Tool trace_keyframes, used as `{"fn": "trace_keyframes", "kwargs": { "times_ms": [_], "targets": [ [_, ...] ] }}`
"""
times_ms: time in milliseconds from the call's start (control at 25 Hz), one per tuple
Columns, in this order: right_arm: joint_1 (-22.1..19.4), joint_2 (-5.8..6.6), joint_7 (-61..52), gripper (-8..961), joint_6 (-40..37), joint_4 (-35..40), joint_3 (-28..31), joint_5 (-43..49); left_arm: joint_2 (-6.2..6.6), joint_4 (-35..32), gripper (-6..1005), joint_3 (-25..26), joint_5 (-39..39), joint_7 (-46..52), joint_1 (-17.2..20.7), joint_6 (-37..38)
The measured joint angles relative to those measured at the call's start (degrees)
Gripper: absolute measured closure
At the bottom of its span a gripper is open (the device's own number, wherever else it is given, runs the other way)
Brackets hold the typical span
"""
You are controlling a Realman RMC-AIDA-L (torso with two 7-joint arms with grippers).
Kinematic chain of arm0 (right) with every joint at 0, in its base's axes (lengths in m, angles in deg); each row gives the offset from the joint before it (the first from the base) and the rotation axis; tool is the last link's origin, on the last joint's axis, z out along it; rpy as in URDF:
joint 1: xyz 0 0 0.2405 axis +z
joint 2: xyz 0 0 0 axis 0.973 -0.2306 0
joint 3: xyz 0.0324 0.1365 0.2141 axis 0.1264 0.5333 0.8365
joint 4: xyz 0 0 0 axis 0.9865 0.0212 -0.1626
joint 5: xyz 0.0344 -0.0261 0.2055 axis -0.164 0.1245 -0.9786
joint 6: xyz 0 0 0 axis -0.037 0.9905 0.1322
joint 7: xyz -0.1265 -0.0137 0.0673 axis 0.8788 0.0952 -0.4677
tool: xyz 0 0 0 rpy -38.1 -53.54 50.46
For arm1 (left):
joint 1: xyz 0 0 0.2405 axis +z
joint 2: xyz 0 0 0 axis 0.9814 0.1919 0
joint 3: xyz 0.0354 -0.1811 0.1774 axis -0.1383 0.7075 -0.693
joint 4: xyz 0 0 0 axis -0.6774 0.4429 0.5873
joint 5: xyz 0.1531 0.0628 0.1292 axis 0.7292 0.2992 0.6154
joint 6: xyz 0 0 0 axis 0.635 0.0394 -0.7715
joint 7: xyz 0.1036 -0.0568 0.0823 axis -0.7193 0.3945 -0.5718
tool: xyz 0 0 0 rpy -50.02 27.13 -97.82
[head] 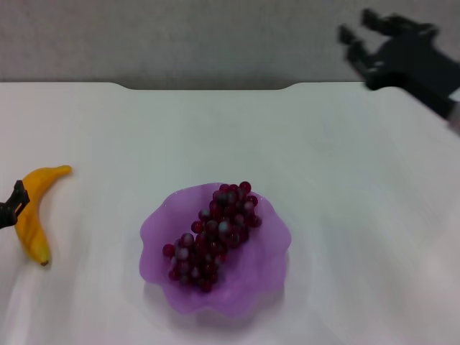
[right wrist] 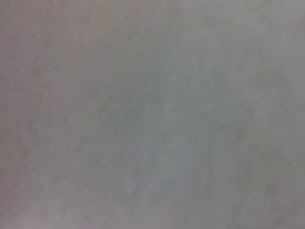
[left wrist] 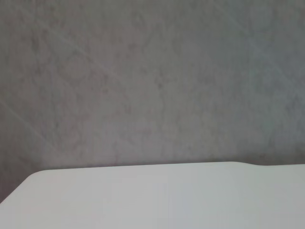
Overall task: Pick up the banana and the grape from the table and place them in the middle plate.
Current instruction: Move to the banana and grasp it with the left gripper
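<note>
At the centre of the table (head: 345, 215), I read the middle plate (head: 269, 269) as the reference point for everything else. The grape (head: 215, 233) lies inside the plate, running diagonally from the plate's far rim down toward its near left side, and rests fully within the scalloped wall.

To the left of the plate, well apart from it, I see the banana (head: 32, 215) lying flat on the table, its curve bowing toward the table's left edge, its dark tip at the near end. It is not in the plate.

The left gripper (head: 14, 203) enters only as a dark tip at the picture's left border, touching or just overlapping the banana's middle on the side away from the plate. I cannot tell from that sliver whether its claw is wide, narrow or holding the fruit. The left wrist view shows only the table's far edge (left wrist: 143, 200) and a grey wall (left wrist: 152, 81) beyond it.

Far beyond the plate and to its right, the right gripper (head: 363, 39) hangs raised above the table's far right corner, against the grey wall. Its claw is spread wide, fingers (head: 356, 54) apart, holding nothing. The right wrist view gives a uniform grey field that I cannot identify.
</note>
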Motion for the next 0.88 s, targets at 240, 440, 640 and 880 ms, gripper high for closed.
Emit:
{"fn": "trace_keyframes", "kwargs": {
  "times_ms": [240, 440, 640, 880],
  "targets": [
    [-5.64, -0.09, 6.4, 556, -9.01, -0.47, 5.56, -8.14, -0.1, 1.87, 118, 0.0, 0.03, 0.11, 0.7, 0.18],
    [-10.12, -0.06, 10.08, 776, -9.49, -0.78, 8.87, -13.28, -0.08, 7.17, 118, -0.42, 0.03, -0.06, 3.56, 0.28],
    [-13.72, -0.26, 11.29, 917, -8.28, -2.89, 13.37, -16.7, 0.23, 8.51, 118, -1.47, 0.03, 0.25, 4.09, 0.31],
    [-15.15, -0.32, 21.66, 953, -8.6, -13.32, 15.11, -26.8, 0.33, 10.51, 118, -1.5, -0.22, 0.29, 3.92, -0.39]
  ]
}}
